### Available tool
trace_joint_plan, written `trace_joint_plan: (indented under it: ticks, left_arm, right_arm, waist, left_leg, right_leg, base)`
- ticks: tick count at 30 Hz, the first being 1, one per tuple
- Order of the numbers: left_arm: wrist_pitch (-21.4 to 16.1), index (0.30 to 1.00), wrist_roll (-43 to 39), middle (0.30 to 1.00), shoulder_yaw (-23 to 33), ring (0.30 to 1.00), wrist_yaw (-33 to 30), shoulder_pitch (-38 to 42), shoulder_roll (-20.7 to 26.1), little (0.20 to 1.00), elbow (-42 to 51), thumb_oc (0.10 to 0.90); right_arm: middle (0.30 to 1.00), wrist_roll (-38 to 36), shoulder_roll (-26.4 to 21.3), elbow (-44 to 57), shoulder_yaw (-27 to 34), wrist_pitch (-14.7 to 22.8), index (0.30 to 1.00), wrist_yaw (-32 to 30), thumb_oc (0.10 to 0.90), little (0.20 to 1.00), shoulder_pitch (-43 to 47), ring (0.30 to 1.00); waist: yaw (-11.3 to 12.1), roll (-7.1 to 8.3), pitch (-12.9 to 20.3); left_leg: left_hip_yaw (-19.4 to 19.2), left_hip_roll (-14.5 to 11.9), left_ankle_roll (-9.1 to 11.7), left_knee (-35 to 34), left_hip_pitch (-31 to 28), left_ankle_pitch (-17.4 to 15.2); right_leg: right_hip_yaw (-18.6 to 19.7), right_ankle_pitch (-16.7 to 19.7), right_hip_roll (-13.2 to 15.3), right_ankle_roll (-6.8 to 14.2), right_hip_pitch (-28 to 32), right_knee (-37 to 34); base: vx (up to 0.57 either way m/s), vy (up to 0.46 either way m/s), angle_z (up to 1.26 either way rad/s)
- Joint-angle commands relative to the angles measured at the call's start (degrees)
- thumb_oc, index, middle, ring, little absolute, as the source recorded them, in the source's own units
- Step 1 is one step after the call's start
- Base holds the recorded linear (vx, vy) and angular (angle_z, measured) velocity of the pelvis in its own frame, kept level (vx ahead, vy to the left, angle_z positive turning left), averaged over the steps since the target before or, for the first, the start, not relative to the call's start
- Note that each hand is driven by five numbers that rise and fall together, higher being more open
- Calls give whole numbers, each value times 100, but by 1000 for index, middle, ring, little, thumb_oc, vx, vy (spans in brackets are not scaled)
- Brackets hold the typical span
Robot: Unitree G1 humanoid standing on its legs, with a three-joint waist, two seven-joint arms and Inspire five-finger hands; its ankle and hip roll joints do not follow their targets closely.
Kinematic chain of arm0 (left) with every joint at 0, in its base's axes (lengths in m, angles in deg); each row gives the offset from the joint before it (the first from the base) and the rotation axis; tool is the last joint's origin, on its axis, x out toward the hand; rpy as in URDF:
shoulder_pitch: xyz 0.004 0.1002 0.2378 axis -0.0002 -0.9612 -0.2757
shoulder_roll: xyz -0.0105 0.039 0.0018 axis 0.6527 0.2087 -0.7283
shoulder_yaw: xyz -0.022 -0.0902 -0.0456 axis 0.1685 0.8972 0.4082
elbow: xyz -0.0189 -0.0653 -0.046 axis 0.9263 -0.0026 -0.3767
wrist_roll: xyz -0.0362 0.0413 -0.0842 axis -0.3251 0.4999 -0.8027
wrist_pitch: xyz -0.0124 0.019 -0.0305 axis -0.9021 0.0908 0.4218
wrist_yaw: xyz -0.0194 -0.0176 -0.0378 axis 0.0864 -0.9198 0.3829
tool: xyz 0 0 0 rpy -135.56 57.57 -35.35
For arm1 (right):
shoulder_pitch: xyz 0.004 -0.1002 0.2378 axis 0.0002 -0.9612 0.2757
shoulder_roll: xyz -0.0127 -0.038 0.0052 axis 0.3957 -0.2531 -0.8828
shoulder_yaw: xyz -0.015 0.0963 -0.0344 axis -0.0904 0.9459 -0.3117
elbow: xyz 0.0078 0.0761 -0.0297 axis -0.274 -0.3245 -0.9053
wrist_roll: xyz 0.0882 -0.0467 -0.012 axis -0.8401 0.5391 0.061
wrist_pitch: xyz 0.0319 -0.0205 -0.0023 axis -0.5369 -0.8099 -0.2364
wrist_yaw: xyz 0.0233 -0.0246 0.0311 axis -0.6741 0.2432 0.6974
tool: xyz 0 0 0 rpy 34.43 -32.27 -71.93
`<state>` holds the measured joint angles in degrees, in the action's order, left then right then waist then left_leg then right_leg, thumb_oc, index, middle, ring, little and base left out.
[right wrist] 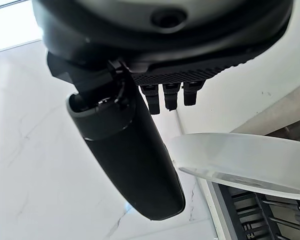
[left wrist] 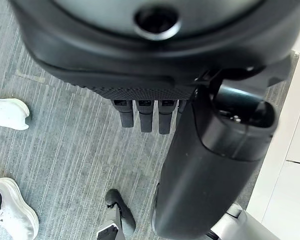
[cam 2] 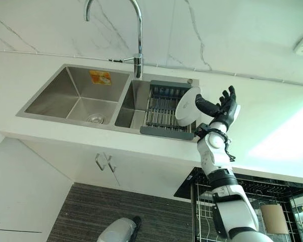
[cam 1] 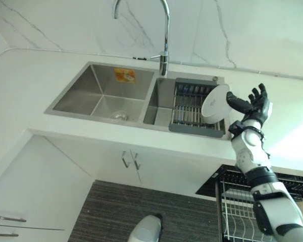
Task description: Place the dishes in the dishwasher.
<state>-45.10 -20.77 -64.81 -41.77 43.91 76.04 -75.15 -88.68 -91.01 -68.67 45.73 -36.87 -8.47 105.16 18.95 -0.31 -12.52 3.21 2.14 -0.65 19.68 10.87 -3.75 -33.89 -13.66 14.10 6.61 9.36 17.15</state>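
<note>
i'm holding the right hand (cam 1: pixel 252 106) up over the desk (cam 1: pixel 35 80) just beside the white plate (cam 1: pixel 215 103), which is standing tilted on edge in the dark drying rack (cam 1: pixel 192 108) set in the sink's (cam 1: pixel 101 93) right basin. fingers are spread wide and straight, thumb reaching toward the plate's rim; in the right wrist view the plate edge (right wrist: pixel 230 160) is sitting just past the thumb w/ a gap, so i'm reading it as not gripped yet, hand wide, nothing held. left hand (left wrist: pixel 145 112) is hanging down over the grey floor (left wrist: pixel 55 150), fingers looking straight and relaxed, empty; a person's white shoes (left wrist: pixel 7 112) are near it. the dishwasher basket (cam 2: pixel 252 201) is pulled out low on my right, wire rack looking mostly bare as far as i can see. so progress-wise i'm judging we're at the start: plate not picked up, nothing loaded that i can confirm, grab + carry down + slot in all remaining.
</note>
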Motion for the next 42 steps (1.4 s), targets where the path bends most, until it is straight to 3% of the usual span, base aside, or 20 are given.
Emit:
trace_joint_plan:
  ticks: [1,33,34,35,42]
  left_arm:
    - [75,900,40,900,-332,900,-5,-203,217,900,-114,800]
    - [93,900,76,900,-379,900,-6,-199,304,900,-77,800]
    - [98,900,72,900,-383,900,0,-205,316,900,-65,800]
    - [101,900,84,900,-376,900,-2,-200,317,900,-67,800]
    - [120,900,141,900,-362,900,36,-201,357,900,-29,800]
  right_arm:
    - [900,-19,-225,200,-160,519,900,180,800,900,378,900]
    - [900,-516,-237,-349,-234,-51,900,812,800,900,583,900]
    - [481,-498,-253,-364,-242,-80,481,860,521,481,608,481]
    - [300,-481,-266,-383,-249,-105,300,910,400,300,627,300]
    - [300,-451,-382,-406,-271,-194,300,1099,400,300,695,300]
  waist:
    - [-25,-24,279]
    - [111,-67,169]
    - [116,-74,158]
    - [122,-77,148]
    - [149,-87,114]
  left_leg:
    - [20,-400,331,-250,-354,-832]
    - [164,-327,327,-250,-324,-763]
    - [172,-323,325,-250,-326,-756]
    - [177,-321,326,-250,-324,-750]
    - [207,-289,316,-250,-313,-727]
  right_leg:
    - [376,-465,-92,-131,-67,4]
    - [285,-433,-62,-97,-4,4]
    - [285,-427,-61,-94,0,4]
    - [280,-421,-56,-90,6,4]
    - [243,-401,-34,-66,26,4]
  base:
    - [0,0,0]
    - [0,0,0]
    - [0,0,0]
    - [0,0,0]
    - [13,6,9]
